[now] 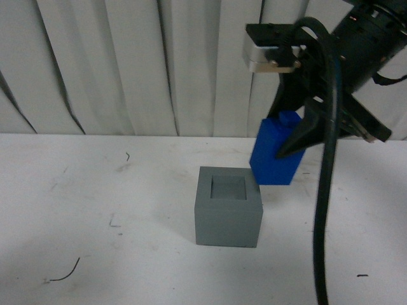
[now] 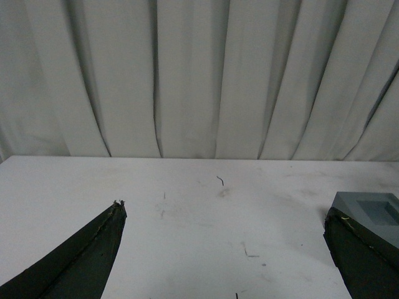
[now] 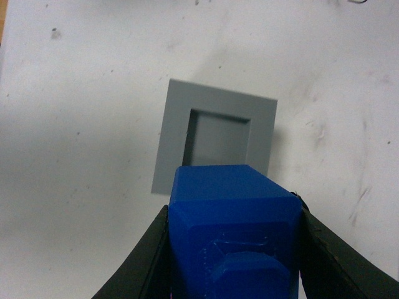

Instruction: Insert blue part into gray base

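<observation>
Right end effector [image 3: 232,212] is clamped on the blue part [image 1: 275,155], holding it tilted up off the white worktop [image 1: 95,210], just behind and right of the gray base [image 1: 227,206]. Its lower corner looks close to the base's rim, maybe touching, hard to say. Left end effector [image 2: 222,212] hangs wide apart, gripping nothing.

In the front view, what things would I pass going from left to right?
Black thread on the table → gray base → blue part → hanging black cable.
</observation>
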Action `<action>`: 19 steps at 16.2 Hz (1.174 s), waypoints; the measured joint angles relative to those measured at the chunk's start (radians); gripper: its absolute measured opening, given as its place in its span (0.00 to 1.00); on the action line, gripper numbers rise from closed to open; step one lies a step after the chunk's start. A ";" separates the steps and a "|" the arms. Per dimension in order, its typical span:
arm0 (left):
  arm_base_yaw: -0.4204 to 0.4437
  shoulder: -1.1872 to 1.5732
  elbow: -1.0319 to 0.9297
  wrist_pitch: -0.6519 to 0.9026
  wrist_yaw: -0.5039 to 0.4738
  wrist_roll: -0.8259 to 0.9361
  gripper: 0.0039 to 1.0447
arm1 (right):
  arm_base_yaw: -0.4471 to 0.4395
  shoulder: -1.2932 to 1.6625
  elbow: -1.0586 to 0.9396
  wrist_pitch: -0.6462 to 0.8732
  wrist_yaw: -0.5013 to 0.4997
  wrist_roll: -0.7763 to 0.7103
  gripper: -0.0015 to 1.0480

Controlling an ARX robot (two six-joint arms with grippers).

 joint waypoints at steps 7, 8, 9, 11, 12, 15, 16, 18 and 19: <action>0.000 0.000 0.000 0.000 0.000 0.000 0.94 | 0.122 0.059 0.037 0.084 0.041 0.215 0.45; 0.000 0.000 0.000 0.000 0.000 0.000 0.94 | 0.122 0.059 0.036 0.093 0.042 0.229 0.45; 0.000 0.000 0.000 0.000 0.000 0.000 0.94 | 0.122 0.060 0.032 0.095 0.056 0.237 0.45; 0.000 0.000 0.000 0.000 0.000 0.000 0.94 | 0.121 0.069 0.021 0.098 0.076 0.240 0.45; 0.000 0.000 0.000 0.000 0.000 0.000 0.94 | 0.121 0.076 0.018 0.098 0.077 0.240 0.45; 0.000 0.000 0.000 0.000 0.000 0.000 0.94 | 0.120 0.078 0.010 0.111 0.081 0.243 0.45; 0.000 0.000 0.000 0.000 0.000 0.000 0.94 | 0.120 0.078 0.009 0.113 0.080 0.243 0.45; 0.000 0.000 0.000 0.000 0.000 0.000 0.94 | 0.120 0.082 0.014 0.110 0.080 0.250 0.45; 0.000 0.000 0.000 0.000 0.000 0.000 0.94 | 0.120 0.095 0.034 0.104 0.079 0.251 0.45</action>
